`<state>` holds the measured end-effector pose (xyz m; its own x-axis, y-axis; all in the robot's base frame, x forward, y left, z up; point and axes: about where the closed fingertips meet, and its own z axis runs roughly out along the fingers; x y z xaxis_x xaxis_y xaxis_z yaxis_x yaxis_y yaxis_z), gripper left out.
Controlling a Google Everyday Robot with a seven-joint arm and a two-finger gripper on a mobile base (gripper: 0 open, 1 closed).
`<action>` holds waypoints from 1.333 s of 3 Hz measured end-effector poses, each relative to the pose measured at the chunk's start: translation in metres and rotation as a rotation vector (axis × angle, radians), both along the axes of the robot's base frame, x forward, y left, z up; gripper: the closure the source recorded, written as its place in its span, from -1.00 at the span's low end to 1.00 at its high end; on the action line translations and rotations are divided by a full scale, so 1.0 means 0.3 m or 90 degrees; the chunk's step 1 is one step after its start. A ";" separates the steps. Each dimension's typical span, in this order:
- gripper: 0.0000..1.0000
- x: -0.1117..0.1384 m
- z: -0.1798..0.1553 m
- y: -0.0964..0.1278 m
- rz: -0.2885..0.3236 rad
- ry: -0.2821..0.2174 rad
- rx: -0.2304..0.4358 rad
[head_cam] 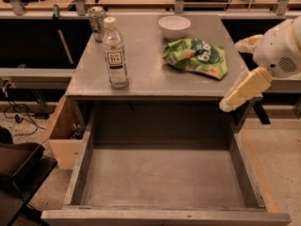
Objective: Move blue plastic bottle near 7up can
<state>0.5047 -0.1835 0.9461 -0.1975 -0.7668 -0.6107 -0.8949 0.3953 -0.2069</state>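
Note:
The blue plastic bottle (114,52), clear with a white cap and a white label with a dark square logo, stands upright near the front left of the grey counter top (146,74). The 7up can (97,22), small and silvery, stands at the far left corner, behind the bottle and apart from it. My gripper (241,92) is at the right edge of the view, with its fingers over the counter's right edge, far from both, holding nothing.
A white bowl (174,27) stands at the back middle of the counter. A green chip bag (196,56) lies right of centre. A large open drawer (162,171) juts out below the counter front. A wooden box (63,135) sits on the floor at left.

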 end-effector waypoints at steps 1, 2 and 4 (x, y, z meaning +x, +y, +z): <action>-1.00 0.146 -0.036 0.083 -0.001 -0.052 0.165; -1.00 0.242 -0.019 0.173 0.004 -0.084 0.317; -1.00 0.272 0.000 0.214 0.007 -0.095 0.387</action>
